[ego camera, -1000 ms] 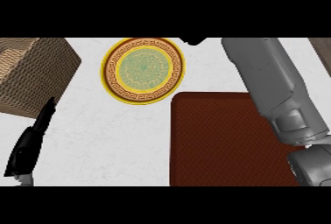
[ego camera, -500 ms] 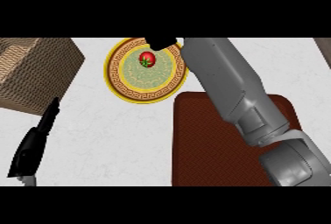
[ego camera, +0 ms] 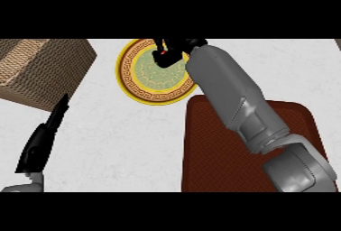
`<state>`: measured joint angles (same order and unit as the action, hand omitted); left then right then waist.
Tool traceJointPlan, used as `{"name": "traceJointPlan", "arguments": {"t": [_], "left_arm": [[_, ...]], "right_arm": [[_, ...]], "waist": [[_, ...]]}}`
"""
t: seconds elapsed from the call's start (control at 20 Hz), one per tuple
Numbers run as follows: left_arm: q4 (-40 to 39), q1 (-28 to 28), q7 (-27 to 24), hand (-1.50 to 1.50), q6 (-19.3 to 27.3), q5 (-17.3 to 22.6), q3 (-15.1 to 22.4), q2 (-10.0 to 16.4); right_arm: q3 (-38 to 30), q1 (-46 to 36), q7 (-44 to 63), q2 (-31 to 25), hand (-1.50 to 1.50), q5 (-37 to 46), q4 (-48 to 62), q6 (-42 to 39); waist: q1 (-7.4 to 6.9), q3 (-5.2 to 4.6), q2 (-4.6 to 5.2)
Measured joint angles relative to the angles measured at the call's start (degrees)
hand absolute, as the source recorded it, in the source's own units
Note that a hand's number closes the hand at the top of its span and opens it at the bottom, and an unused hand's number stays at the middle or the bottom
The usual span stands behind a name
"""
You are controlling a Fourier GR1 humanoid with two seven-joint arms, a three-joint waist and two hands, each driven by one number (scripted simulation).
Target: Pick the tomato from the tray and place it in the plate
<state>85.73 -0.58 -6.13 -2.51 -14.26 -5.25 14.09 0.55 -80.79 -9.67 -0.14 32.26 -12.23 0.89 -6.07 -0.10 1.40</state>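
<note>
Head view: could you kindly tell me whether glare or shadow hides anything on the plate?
Head view: even light, no glare on the plate; no cast shadow evident there; the right hand, not shadow, covers most of the tomato; the plate reads taller than wide.

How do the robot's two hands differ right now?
The right robot hand is over the plate, curled round the tomato; the left robot hand holds nothing, fingers straight. The right is stretched far across the counter; the left rests near the lower left edge. Both are black.
</note>
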Motion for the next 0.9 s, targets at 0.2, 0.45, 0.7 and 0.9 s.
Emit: {"name": "traceJointPlan", "arguments": {"t": [0.2,0.45,0.7,0.9], "left_arm": [[-1.02,-0.79,-0.55,0.0,-0.1,-0.47,0.54,-0.24],[-1.05,-1.9,-0.05,0.0,-0.47,-0.37,0.35,0.04],[-1.87,-1.28,-0.81,0.0,-0.23,0.04,-0.39,-0.12],[-1.15,-0.22,-0.55,0.0,0.4,-0.03,-0.95,-0.2]], "right_arm": [[0.72,0.36,2.46,0.09,-1.5,-2.73,2.35,1.7],[-0.34,1.3,0.8,0.13,-1.5,-6.73,2.33,4.9],[-5.37,1.42,-1.14,0.14,-1.5,-12.63,0.86,10.04],[-9.22,1.5,-1.28,-0.25,-1.5,-15.91,0.41,13.09]], "waist": [[-0.89,-0.02,0.14],[-1.38,0.02,0.33],[-0.35,0.05,0.32],[1.26,0.09,0.02]]}}
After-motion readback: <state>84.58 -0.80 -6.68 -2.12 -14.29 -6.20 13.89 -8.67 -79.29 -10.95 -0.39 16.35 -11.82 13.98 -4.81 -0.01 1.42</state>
